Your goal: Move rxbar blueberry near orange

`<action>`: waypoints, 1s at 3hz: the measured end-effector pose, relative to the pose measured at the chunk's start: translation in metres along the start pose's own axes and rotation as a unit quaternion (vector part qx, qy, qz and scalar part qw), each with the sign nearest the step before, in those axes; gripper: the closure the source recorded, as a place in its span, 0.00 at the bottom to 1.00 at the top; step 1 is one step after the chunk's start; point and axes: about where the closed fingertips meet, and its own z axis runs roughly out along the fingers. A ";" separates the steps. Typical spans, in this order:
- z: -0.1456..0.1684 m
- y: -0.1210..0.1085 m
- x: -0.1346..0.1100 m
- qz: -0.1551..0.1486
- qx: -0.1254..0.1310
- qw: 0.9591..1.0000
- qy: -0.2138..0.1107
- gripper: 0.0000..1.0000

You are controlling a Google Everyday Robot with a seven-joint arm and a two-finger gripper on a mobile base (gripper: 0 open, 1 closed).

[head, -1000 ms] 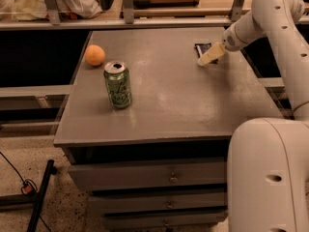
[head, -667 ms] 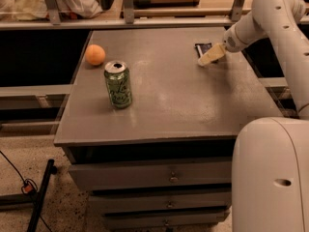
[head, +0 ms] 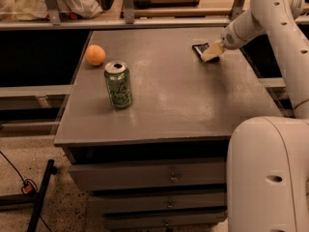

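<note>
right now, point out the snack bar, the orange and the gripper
snack bar (head: 198, 48): camera view, left end of the dark wrapper
orange (head: 95, 55): camera view, middle of the skin
gripper (head: 210, 53): camera view, its tip, down at the snack bar

**Bar far right, orange far left**

The rxbar blueberry (head: 199, 48) lies flat on the tabletop (head: 193, 105) near its far right corner. It is 1 small bar in a dark wrapper with pale lettering. The gripper (head: 210, 55) is over its right end and hides that part. The orange (head: 95, 55), round and matte, rests near the far left edge, well apart from the bar.
</note>
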 end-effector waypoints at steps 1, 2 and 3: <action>0.000 0.000 0.000 0.000 0.000 1.000 0.000 1.00; 0.003 0.010 -0.002 -0.024 0.000 1.000 0.015 1.00; 0.001 0.009 -0.003 -0.024 0.000 1.000 0.015 1.00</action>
